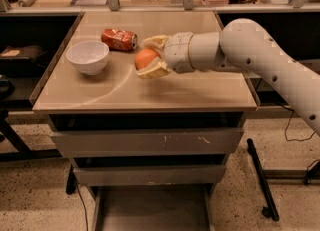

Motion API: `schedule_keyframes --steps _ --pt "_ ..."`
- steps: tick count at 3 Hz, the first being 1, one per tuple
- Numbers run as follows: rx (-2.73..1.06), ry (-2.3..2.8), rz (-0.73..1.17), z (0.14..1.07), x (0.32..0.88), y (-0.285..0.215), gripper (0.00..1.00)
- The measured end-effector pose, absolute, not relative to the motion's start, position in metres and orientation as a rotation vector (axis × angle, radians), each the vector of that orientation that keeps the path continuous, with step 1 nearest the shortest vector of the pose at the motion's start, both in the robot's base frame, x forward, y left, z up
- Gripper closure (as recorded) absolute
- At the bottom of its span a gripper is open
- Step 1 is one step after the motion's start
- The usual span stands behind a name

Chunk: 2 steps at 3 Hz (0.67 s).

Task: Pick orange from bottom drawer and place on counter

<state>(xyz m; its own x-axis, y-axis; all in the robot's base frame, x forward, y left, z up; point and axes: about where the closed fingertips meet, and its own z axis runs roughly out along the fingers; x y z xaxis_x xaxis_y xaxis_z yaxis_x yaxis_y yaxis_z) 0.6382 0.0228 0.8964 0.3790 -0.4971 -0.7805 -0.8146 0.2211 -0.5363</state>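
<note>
Fingers point(151, 72): clamped on orange point(145, 58), low over surface point(180, 92).
Risk: roll on release, likely across glossy surface.
Obstacles: can point(119, 39), bowl point(88, 56), near, beyond fingers.

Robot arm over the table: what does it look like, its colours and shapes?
The arm is a thick, smooth, off-white tube with small dark dots along it and a ringed pale wrist. Its gripper, above the glossy beige counter, has two cream-yellow fingers around the small round orange.
</note>
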Motion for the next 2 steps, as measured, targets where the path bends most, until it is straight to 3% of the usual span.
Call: schedule_keyframes --steps 2 --pt "-1.466 1.309 0.245 0.879 0.669 0.014 1.00"
